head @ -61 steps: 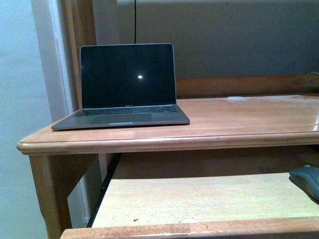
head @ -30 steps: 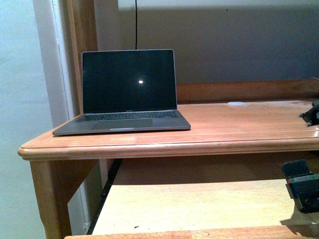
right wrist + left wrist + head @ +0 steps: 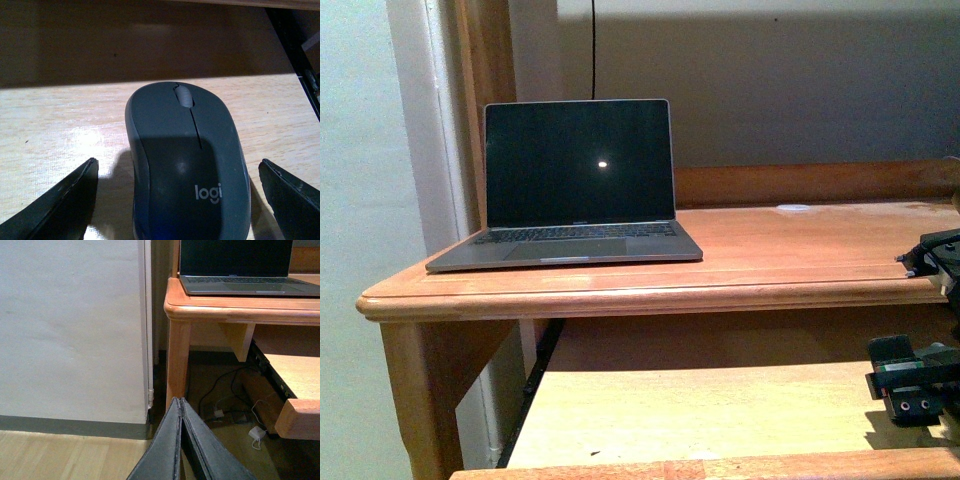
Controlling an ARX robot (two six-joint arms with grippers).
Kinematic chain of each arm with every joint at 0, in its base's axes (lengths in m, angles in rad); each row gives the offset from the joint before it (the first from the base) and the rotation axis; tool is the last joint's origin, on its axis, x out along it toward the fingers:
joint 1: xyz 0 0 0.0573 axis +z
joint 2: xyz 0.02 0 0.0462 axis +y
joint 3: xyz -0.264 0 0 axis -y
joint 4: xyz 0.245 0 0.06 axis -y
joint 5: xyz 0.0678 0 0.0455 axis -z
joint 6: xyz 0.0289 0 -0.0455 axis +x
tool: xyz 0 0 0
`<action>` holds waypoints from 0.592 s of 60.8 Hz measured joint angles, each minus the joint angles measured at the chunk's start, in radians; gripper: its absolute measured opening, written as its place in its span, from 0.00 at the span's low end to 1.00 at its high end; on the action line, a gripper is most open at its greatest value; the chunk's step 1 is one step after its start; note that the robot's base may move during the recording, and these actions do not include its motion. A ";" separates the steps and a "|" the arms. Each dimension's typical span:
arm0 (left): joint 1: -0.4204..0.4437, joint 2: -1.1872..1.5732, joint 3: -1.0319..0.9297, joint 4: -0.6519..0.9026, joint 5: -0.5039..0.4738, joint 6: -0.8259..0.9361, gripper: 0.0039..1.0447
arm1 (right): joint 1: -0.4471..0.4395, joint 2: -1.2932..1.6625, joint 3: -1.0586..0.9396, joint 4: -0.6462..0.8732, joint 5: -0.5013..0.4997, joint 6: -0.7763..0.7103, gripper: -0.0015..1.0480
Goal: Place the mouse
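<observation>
The right gripper [image 3: 177,161] is spread wide, straddling the mouse [image 3: 187,165] without touching it, on the pale pull-out shelf [image 3: 50,115]. The mouse looks light, rigid, smooth and slippery: pinch its flanks low. The left gripper [image 3: 180,402] is pressed together, empty. No container shows; beyond, the laptop [image 3: 570,180] sits on the desk [image 3: 800,250]

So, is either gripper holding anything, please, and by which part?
Nothing: the mouse sits untouched inside the open right gripper; the left gripper is shut, empty.
</observation>
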 joint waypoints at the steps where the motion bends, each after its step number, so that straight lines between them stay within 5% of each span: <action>1: 0.000 -0.006 0.000 -0.006 0.000 0.000 0.02 | -0.002 0.002 0.000 0.008 -0.001 0.003 0.83; 12: 0.000 -0.062 0.000 -0.061 0.000 0.000 0.02 | -0.027 -0.014 -0.032 0.051 -0.023 0.008 0.54; 36: 0.000 -0.256 0.001 -0.262 0.000 0.000 0.02 | -0.026 -0.234 0.043 -0.135 -0.018 -0.054 0.53</action>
